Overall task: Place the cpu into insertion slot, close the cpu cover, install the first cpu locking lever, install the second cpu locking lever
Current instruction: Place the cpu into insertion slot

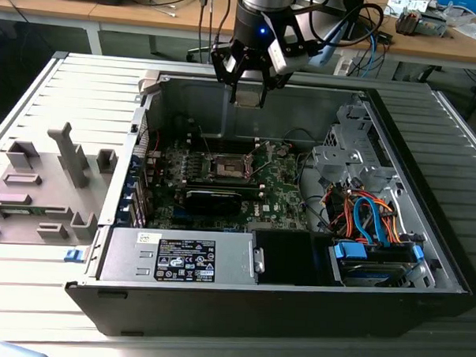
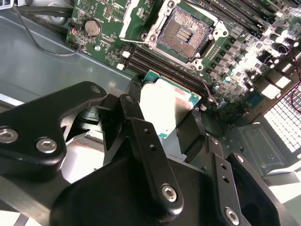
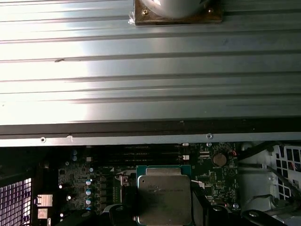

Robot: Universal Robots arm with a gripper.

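Your widest surface is the ribbed grey metal counter (image 1: pixel 27 304), with the open computer case (image 1: pixel 295 307) lying on it, its inside facing up. On the exterior view's left, a grey moulded fixture (image 1: pixel 40 186) sits on the counter beside the case. Inside the case, the boxed power supply (image 1: pixel 179 255) runs along the near wall, and the green motherboard (image 1: pixel 277 188) lies flat behind it.

Your pincer (image 1: pixel 248 92) hangs over the case's far wall, well above the board. It is clamped on the cpu (image 2: pixel 164 108): in the second wrist view the black fingers (image 2: pixel 188 132) press on opposite edges of the chip, which faces the camera with its silvery top, green border showing round it. The first wrist view shows the same chip (image 3: pixel 163 197) held above the board.

The insertion slot (image 2: pixel 182 32) lies on the motherboard, apart from the chip, its dark brownish contact field uncovered within a silver rim. A round coin cell (image 2: pixel 92 28) sits on the board near it.
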